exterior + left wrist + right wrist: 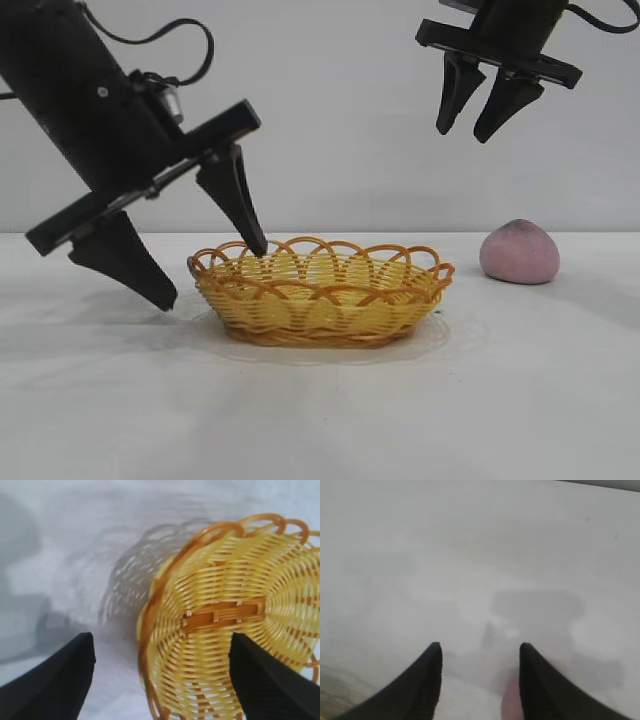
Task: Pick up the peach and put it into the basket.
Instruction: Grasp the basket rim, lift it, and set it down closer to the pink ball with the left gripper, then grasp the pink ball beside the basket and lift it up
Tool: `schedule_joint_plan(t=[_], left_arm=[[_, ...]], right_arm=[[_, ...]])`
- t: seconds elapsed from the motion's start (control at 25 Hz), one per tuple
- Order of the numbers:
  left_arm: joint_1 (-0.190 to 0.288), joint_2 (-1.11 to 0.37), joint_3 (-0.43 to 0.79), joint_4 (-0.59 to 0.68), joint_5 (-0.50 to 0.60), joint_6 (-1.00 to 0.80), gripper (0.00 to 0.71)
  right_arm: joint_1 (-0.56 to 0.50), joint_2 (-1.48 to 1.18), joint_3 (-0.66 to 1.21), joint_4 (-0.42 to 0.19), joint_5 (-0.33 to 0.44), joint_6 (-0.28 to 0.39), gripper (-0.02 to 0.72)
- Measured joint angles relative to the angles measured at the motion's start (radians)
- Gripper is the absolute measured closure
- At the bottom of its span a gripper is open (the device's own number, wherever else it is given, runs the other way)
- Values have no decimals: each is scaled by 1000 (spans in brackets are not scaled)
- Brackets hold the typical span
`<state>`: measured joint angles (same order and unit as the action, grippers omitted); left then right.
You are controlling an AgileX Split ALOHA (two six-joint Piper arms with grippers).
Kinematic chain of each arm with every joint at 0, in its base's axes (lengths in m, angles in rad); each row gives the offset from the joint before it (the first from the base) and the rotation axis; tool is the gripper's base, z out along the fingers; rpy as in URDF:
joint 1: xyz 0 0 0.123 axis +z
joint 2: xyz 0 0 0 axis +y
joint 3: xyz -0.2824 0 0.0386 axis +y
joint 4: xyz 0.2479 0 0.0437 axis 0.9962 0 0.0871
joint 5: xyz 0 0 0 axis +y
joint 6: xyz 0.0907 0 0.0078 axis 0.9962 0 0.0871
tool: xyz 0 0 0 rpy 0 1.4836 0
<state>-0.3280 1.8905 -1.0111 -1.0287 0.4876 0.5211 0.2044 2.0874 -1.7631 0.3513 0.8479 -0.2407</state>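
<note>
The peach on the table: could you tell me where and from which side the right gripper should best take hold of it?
Probably from above, across its widest part. The peach sits on its broad base on the table, narrowing upward, clear of the basket, so both flanks are free. The right gripper hangs open above, slightly toward the basket side, pointing down; its fingers could straddle the rounded sides just below the narrowing top.

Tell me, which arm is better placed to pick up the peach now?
The right. Its open claw hangs above the peach, while the left claw straddles the basket rim.
</note>
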Motion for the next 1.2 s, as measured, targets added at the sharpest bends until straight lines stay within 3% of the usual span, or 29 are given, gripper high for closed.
schedule_joint_plan(t=[0.12,0.24,0.48,0.56,0.76,0.92,1.2], left_arm=[[56,-55,0,49,7,-3,206],[113,-100,0,189,9,-33,206],[193,-107,0,853,50,-465,206],[196,-117,0,966,55,-533,206],[196,-257,2,1021,59,-572,206],[196,-479,2,1033,128,-572,206],[157,-851,23,1070,443,-563,206]], right_arm=[[0,0,0,1,0,-2,360],[0,0,0,1,0,-2,360],[0,0,0,1,2,-2,360],[0,0,0,2,2,-2,360],[0,0,0,4,2,-2,360],[0,0,0,4,18,-2,360],[0,0,0,4,29,-2,360]])
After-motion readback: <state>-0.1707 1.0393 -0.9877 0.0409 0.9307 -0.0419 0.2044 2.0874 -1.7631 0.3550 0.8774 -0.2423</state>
